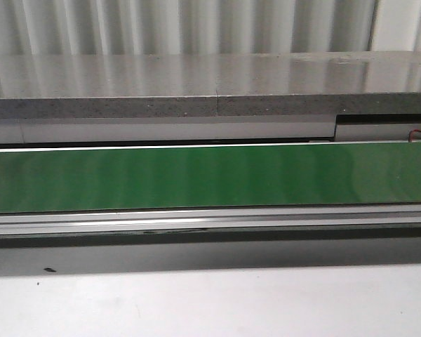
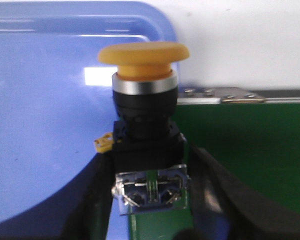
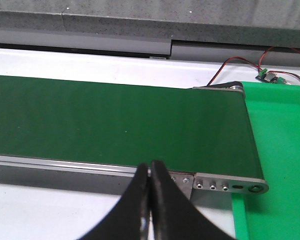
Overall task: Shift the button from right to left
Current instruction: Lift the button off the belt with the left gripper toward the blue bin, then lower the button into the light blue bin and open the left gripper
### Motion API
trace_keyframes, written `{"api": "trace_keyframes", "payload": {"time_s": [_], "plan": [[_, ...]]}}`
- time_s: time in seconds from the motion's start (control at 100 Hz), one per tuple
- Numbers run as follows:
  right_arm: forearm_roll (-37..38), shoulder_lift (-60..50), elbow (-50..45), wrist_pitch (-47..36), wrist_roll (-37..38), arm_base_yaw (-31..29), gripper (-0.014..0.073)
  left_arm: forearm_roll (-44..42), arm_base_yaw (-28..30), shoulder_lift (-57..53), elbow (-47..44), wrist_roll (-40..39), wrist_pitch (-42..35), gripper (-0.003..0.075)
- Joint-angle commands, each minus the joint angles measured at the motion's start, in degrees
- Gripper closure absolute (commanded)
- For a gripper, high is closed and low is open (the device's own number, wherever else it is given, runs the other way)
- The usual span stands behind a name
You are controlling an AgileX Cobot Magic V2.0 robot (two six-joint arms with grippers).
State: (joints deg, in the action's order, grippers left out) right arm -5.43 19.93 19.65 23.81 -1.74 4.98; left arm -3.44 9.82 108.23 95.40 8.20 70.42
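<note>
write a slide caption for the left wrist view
Left gripper holding the yellow-capped push button upright beside a blue tray.

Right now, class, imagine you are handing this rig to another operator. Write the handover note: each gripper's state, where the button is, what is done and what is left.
Left gripper: shut on the button, gripping its contact block, yellow cap away from the fingers, over the edge of a blue tray and the green conveyor belt.
Right gripper: shut, holding nothing, above the near rail of the belt.
Front view shows only the bare belt; neither arm nor button appears there.
Done: button picked up by the left arm.
Left: set it down, probably in the blue tray, then release. Whether it hangs clear of the tray cannot be told.
</note>
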Motion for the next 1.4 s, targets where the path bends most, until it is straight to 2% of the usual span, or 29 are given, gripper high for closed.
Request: {"api": "trace_keyframes", "payload": {"time_s": [0.0,0.23,0.34,0.46,0.76,0.84,0.96,1.06,1.32,1.39], "plan": [[0.2,0.3,1.5,-4.8,-0.4,0.0,0.0662,0.0,3.1,-3.2,0.8,3.3,2.2,0.0618],[0.2,0.3,1.5,-4.8,-0.4,0.0,0.0662,0.0,11.1,-0.9,-0.9,5.7,2.0,0.0618],[0.2,0.3,1.5,-4.8,-0.4,0.0,0.0662,0.0,12.9,1.2,-1.3,5.8,2.0,0.0618],[0.2,0.3,1.5,-4.8,-0.4,0.0,0.0662,0.0,13.4,4.5,-1.7,8.1,2.0,0.0618],[0.2,0.3,1.5,-4.8,-0.4,0.0,0.0662,-0.2,13.4,10.7,-1.7,8.2,1.5,0.0608],[0.2,0.3,1.5,-4.8,-0.4,0.0,0.0662,-0.5,13.4,10.7,-1.7,8.2,1.2,0.0539],[0.2,0.3,1.5,-4.8,-0.4,0.0,0.0662,-1.2,13.4,10.7,-1.3,8.4,0.8,0.0323],[0.2,0.3,1.5,-4.8,-0.4,0.0,0.0662,-1.1,13.4,10.6,-1.3,8.4,0.8,0.0213],[0.2,0.3,1.5,-4.8,-0.4,0.0,0.0662,1.5,12.9,5.4,-1.1,7.9,-2.2,0.021],[0.2,0.3,1.5,-4.8,-0.4,0.0,0.0662,2.5,12.5,2.8,-1.1,6.5,-4.1,0.0248]]}}
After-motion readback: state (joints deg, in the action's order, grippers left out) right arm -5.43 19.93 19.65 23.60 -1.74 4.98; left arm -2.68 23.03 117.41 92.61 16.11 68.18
